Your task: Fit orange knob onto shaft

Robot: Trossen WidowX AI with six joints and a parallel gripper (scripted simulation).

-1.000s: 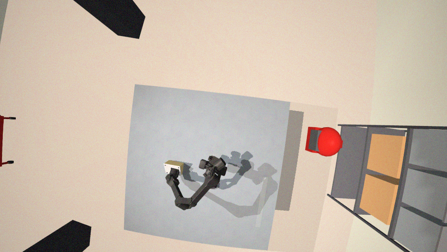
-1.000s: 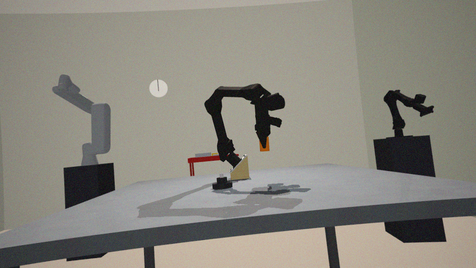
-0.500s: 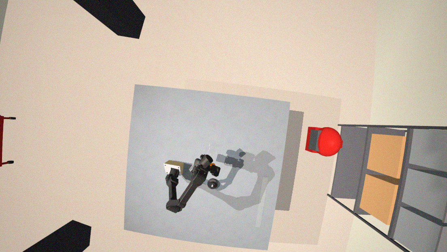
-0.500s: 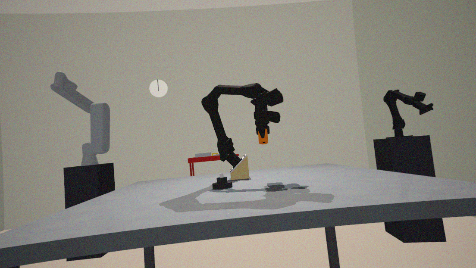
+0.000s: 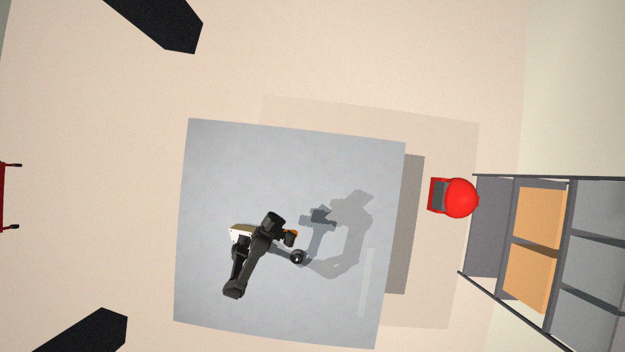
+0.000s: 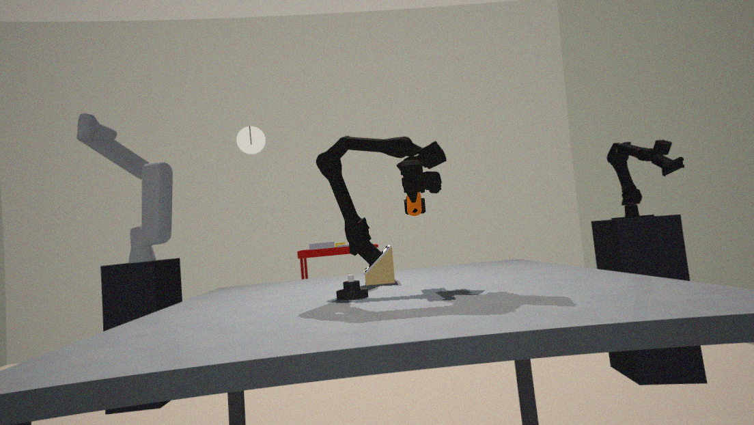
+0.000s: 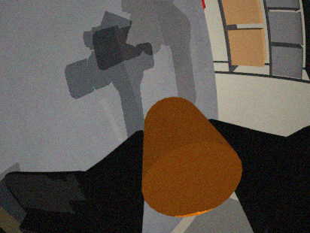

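Observation:
The orange knob (image 5: 292, 232) (image 6: 410, 205) (image 7: 192, 165) is in my gripper (image 6: 414, 203) (image 7: 175, 131), which is shut on it high above the table. In the exterior view the knob is tilted, with its underside turned partly toward that camera. A small dark hole shows there; its flat side is too small to make out. The round black pedestal (image 5: 299, 252) (image 6: 352, 294) stands on the table, lower and to the left of the knob in the exterior view. The silver shaft (image 5: 296, 259) (image 6: 350, 277) stands up bare from it. The wrist view does not show the pedestal.
The arm's wedge-shaped base mount (image 5: 243, 227) (image 6: 380, 272) stands behind the pedestal in the exterior view. The grey table (image 5: 227, 166) (image 6: 173, 337) carries the arm's shadows. A red object (image 5: 459, 198) and a shelf rack (image 5: 485, 227) are beyond the table's right edge in the top view.

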